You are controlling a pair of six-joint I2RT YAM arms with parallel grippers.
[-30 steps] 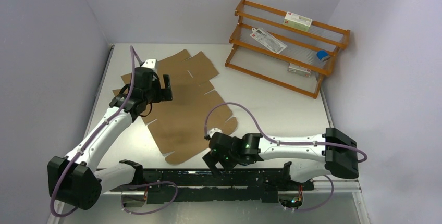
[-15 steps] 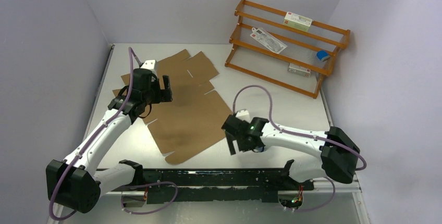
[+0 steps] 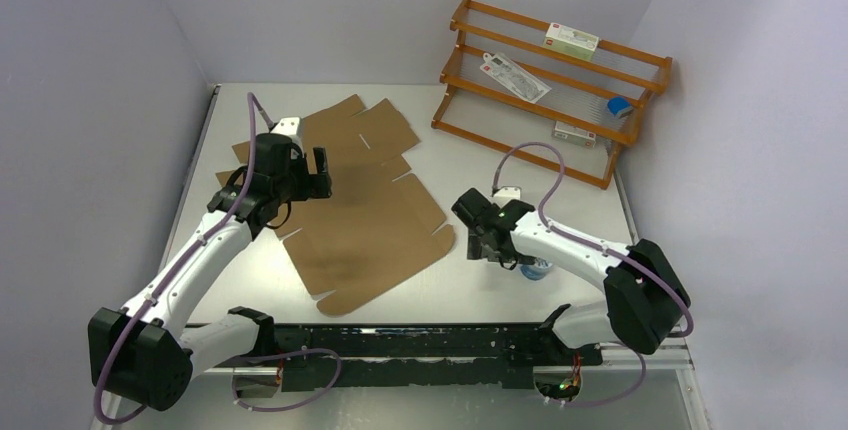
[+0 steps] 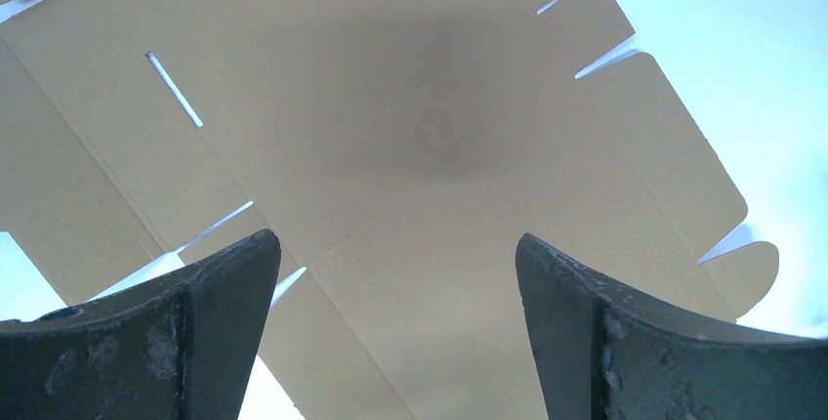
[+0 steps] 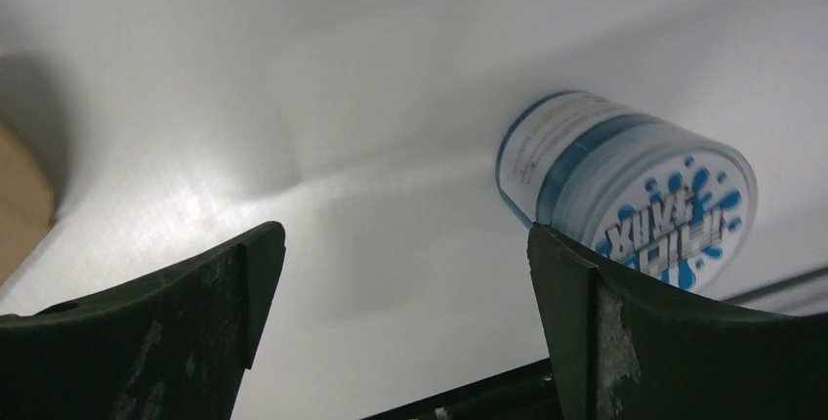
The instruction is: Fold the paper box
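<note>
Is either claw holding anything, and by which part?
Nothing is held. Left gripper hangs open over the paper box; right gripper open beside the tin.

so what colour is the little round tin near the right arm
The tin is white with blue splashy lettering and bands, clearest in the right wrist view.

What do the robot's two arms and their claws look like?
The left arm and right arm have white tubes and black joints; a purple cable loops along each. The left claw and right claw each have two dark, scuffed, wedge-shaped fingers.
</note>
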